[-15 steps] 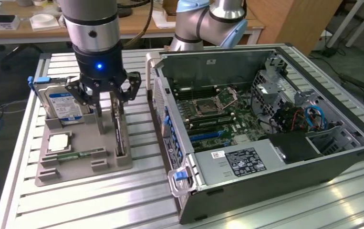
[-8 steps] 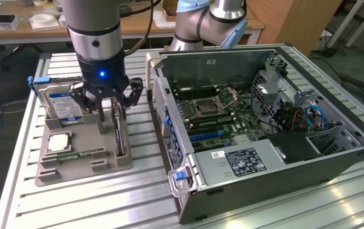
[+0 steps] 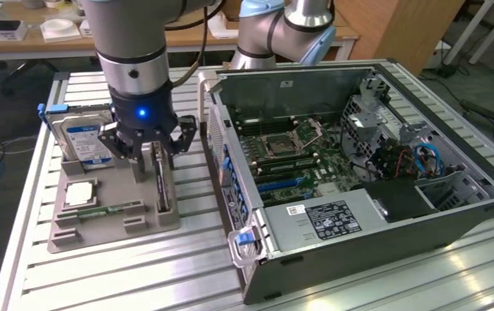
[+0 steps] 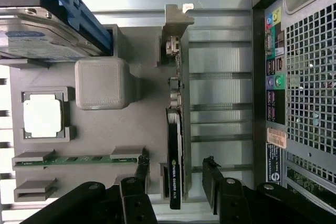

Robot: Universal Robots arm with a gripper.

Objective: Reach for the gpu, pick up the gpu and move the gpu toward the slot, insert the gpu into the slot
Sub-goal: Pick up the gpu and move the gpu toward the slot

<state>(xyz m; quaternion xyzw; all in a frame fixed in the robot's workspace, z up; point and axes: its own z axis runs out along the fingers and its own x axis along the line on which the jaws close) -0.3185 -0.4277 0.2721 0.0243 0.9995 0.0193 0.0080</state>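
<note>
Hovering in the exterior view, the gripper (image 3: 154,155) hangs over the gpu (image 3: 162,191), which stands on edge in the grey fixture (image 3: 100,230) for a top grasp, hard drive (image 3: 87,137) just beside, case (image 3: 376,259) wall between it and the slot (image 3: 280,184); wrist view: fingers (image 4: 210,182) spread wide astride the card, gripping nothing.

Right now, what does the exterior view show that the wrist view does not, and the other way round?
Exterior view: the arm, the motherboard inside the open case, and a slot on it. Wrist view: the case's rear ports and a metal bracket. Both: the gpu standing on edge in the tray, the open gripper straddling it without touching, the hard drive, the processor, the memory stick.
</note>
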